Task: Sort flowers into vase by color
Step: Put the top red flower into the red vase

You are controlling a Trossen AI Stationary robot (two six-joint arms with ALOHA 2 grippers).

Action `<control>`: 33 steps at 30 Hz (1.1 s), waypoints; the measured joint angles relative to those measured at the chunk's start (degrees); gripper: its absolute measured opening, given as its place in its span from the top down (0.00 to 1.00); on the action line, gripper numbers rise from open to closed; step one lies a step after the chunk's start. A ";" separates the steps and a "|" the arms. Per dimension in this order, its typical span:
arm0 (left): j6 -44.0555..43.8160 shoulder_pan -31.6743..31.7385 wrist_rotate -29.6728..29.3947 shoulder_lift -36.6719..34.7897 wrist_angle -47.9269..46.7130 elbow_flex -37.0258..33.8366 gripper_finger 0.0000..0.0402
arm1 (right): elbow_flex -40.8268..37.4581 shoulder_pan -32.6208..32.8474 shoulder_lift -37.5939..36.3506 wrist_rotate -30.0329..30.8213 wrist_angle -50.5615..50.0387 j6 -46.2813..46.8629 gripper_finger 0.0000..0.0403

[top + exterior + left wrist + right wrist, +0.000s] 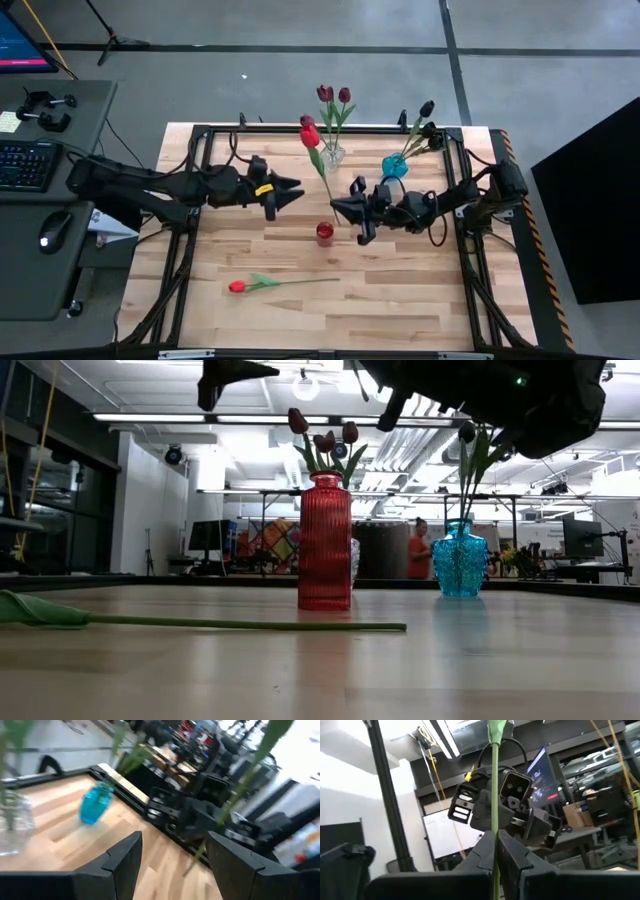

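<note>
The right tool (337, 208) is seen above mid-worktop, closed on the green stem of a red tulip (309, 134); in the right wrist view the stem (495, 795) runs upright between the pinched fingers (480, 855). The held tulip is raised, its head toward the far side near the clear vase (333, 154). The left tool (296, 190) is held left of the stem, jaws half open and gripping nothing; its two fingers (125, 857) are seen spread in the left wrist view. A red vase (325, 232) stands near centre, just near of the right tool, with nothing seen in it from above. The clear vase at the far edge holds maroon tulips (334, 96). A blue vase (394, 166) to its right holds near-black tulips (427, 108). A second red tulip (238, 286) lies flat on the worktop (400, 290) at the near left, stem pointing right. A person in orange (417, 548) is seen in the room beyond.
</note>
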 joint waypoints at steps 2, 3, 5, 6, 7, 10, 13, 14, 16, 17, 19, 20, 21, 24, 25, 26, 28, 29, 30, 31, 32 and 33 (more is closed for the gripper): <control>1.32 -1.03 1.88 -0.35 -0.19 0.00 0.49 | 0.00 0.26 0.00 -0.12 0.00 0.21 1.00; 2.64 -1.70 2.52 -0.50 -0.24 0.00 0.49 | 0.00 0.49 0.00 -0.10 0.00 0.21 1.00; 5.60 -2.85 3.29 -1.10 -0.89 0.00 0.49 | 0.00 1.20 0.00 0.54 0.00 -0.29 1.00; 6.73 -3.33 3.30 -1.43 -1.68 0.00 0.49 | 0.00 1.68 0.00 1.06 0.00 -0.81 1.00; 7.39 -3.74 3.32 -1.73 -2.25 0.00 0.49 | 0.00 2.26 0.00 1.82 0.00 -1.05 1.00; 8.51 -4.61 3.26 -3.07 -2.24 -1.80 0.49 | 0.00 4.33 -0.02 5.07 -0.72 -1.32 1.00; 5.97 -5.09 3.34 -4.16 0.03 -5.80 0.49 | 0.00 7.24 -0.02 9.85 -3.69 -2.26 1.00; 4.16 -5.31 3.56 -4.45 1.33 -7.35 0.49 | 0.00 8.31 -0.02 11.39 -4.99 -2.30 1.00; 1.06 -5.89 4.12 -5.14 5.18 -10.46 0.49 | -0.63 10.31 -0.02 14.29 -6.64 -2.35 1.00; -0.53 -6.28 4.09 -5.48 7.60 -11.90 0.49 | -1.46 11.28 -0.02 16.12 -6.53 -2.35 1.00; -3.70 -7.05 2.83 -5.92 12.18 -14.40 0.49 | -3.55 12.87 -0.02 19.92 -4.48 -2.36 1.00; -4.89 -7.41 1.63 -5.92 14.38 -15.42 0.49 | -4.93 13.41 -0.02 21.49 -2.27 -2.43 1.00; -5.41 -7.77 0.34 -5.91 16.24 -16.11 0.49 | -6.43 13.78 -0.02 22.21 -0.09 -2.49 1.00; -6.90 -8.68 -3.80 -5.92 17.84 -16.35 0.49 | -9.88 14.14 -0.26 23.38 -0.10 0.05 1.00; -7.56 -8.99 -5.30 -5.92 18.15 -16.34 0.49 | -10.41 14.13 -0.26 23.22 -0.23 1.20 1.00; -7.91 -9.24 -6.73 -5.86 18.49 -16.33 0.49 | -10.57 14.12 -0.26 22.64 -0.12 1.85 1.00; -7.91 -9.84 -9.29 -5.79 19.28 -16.35 0.49 | -10.41 13.37 -0.35 20.19 0.01 0.94 1.00; -7.95 -10.06 -10.48 -5.79 19.61 -16.33 0.49 | -9.79 12.64 -0.35 18.59 -0.12 0.20 1.00; -7.96 -10.23 -11.81 -5.79 19.71 -16.33 0.49 | -8.93 11.70 -0.35 16.63 -0.10 -0.62 1.00; -7.97 -10.45 -12.93 -5.80 19.76 -16.33 0.49 | -8.11 10.65 -0.35 14.96 0.04 -1.33 1.00; -7.96 -10.67 -14.01 -5.79 19.68 -16.33 0.49 | -7.24 9.68 -0.22 13.62 0.07 -2.19 1.00; -7.96 -10.87 -15.23 -5.75 19.69 -16.33 0.49 | -6.39 8.74 0.05 12.43 0.08 -2.80 1.00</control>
